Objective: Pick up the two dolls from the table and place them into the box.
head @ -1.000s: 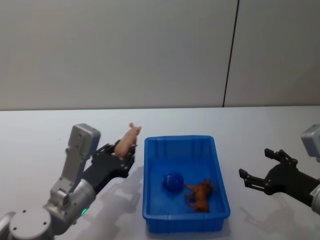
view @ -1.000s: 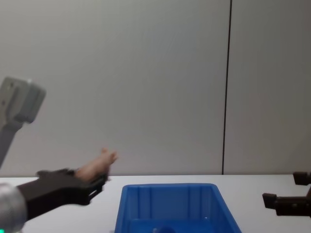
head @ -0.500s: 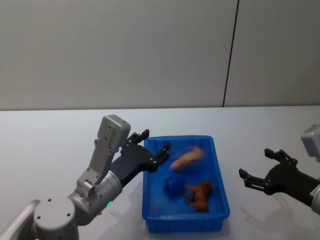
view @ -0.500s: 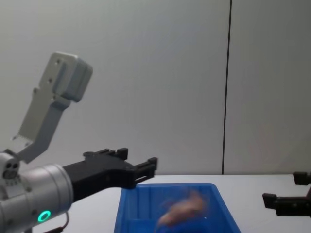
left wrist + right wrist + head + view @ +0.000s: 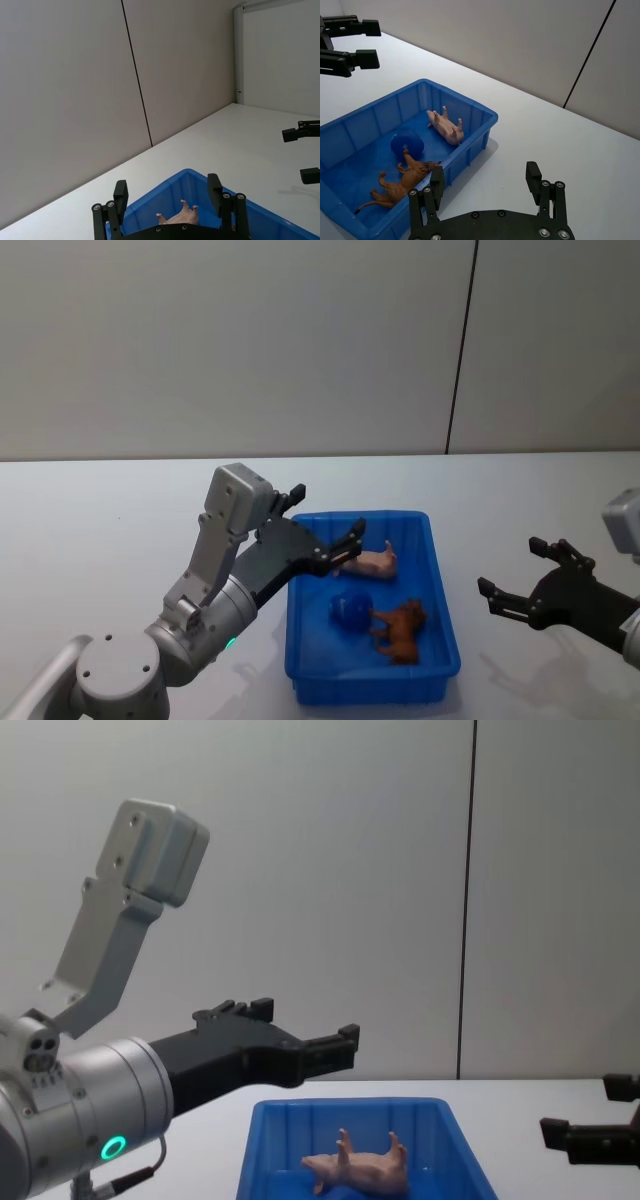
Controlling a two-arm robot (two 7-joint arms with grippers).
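In the left wrist view, the left claw (image 5: 170, 200) hides the lower part of the small pale pink pig-like doll (image 5: 179, 216); its legs and part of its body show. The chest view's lower edge cuts off the bright blue rectangular plastic box (image 5: 270, 1145), and its right edge crops the right claw (image 5: 590, 1115).

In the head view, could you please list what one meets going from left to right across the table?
left gripper → pink pig doll → brown doll → right gripper
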